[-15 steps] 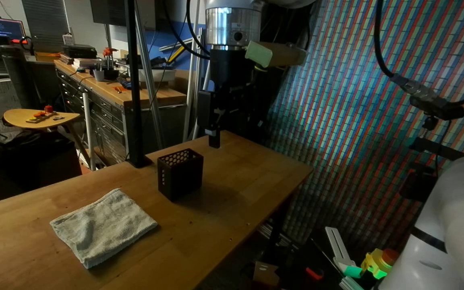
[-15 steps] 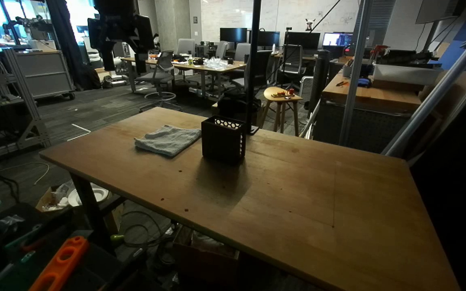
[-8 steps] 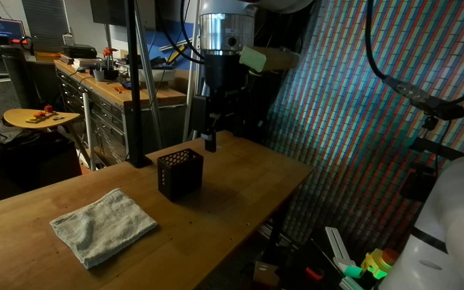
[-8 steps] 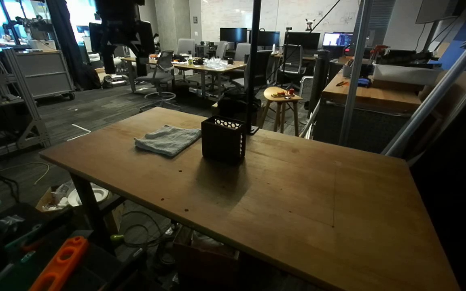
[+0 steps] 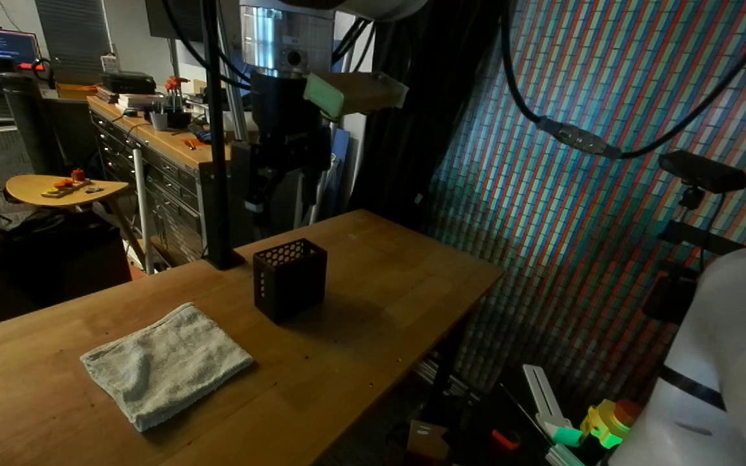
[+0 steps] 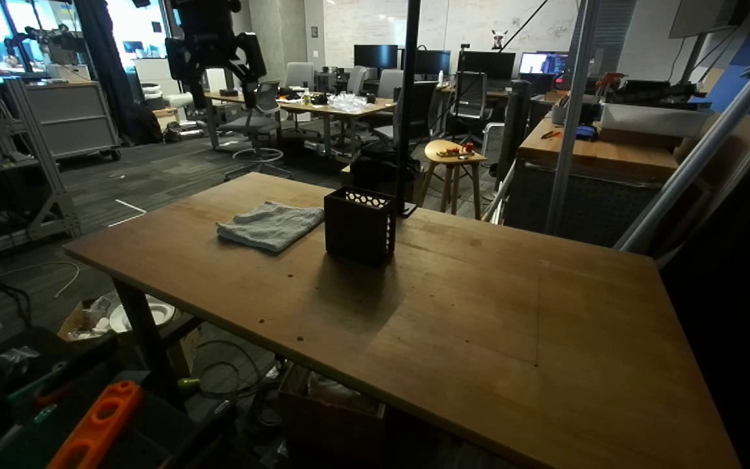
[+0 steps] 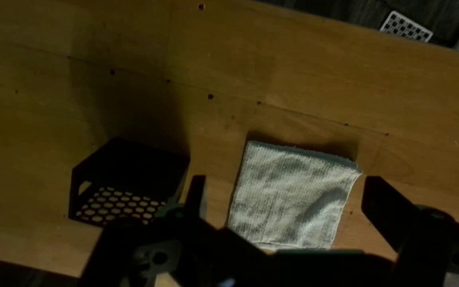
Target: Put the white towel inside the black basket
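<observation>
The white towel point(image 5: 167, 366) lies folded flat on the wooden table; it also shows in an exterior view point(image 6: 269, 226) and in the wrist view point(image 7: 289, 195). The black basket point(image 5: 290, 285) stands upright beside it, with honeycomb holes in its walls; it also shows in an exterior view point(image 6: 357, 227) and in the wrist view point(image 7: 134, 169). My gripper point(image 6: 224, 103) is open and empty, high above the table. In the wrist view the open fingers point(image 7: 285, 180) stand either side of the towel's image, with the basket to the left. The towel's lower edge there is partly hidden by the gripper.
A black upright post point(image 5: 217, 162) stands at the table's point(image 5: 399, 310) far edge, close behind the basket. A round stool point(image 5: 65, 189) and a workbench point(image 5: 172, 145) stand beyond the table. A cable point(image 5: 580, 139) hangs from the arm.
My gripper has moved left in one exterior view and right and slightly up in the other, staying high and open. The towel and basket have not moved.
</observation>
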{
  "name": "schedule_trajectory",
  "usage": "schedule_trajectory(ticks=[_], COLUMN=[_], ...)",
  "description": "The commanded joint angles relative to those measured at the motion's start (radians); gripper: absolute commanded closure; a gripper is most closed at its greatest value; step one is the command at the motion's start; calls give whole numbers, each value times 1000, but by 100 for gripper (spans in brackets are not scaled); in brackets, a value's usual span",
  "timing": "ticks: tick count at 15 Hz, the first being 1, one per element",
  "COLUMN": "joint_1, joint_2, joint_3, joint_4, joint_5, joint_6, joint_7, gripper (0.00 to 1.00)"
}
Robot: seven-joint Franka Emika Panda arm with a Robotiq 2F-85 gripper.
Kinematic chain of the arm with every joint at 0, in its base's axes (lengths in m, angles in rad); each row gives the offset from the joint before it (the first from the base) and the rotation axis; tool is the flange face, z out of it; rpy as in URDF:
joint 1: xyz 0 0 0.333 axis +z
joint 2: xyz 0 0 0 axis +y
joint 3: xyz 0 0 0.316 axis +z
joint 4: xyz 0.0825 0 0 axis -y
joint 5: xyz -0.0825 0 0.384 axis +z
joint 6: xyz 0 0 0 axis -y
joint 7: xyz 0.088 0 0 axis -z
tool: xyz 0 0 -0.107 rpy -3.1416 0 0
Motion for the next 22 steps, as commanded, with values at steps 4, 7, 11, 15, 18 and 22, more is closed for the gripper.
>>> schedule_trajectory(ticks=[4,7,11,15,18,22], joint_1=[7,17,36,35,22,15], joint_2=[244,378,571,719,805,904], joint_3=[3,3,5,13,21,33], joint_4=[238,377,587,711,765,793], joint_5=[-153,-176,-167,-118,-79,-35], joint_6=[101,99,81,109,117,155], joint_7=[-86,-123,-190,-265,-322,-375], gripper=[0,0,0,0,0,0])
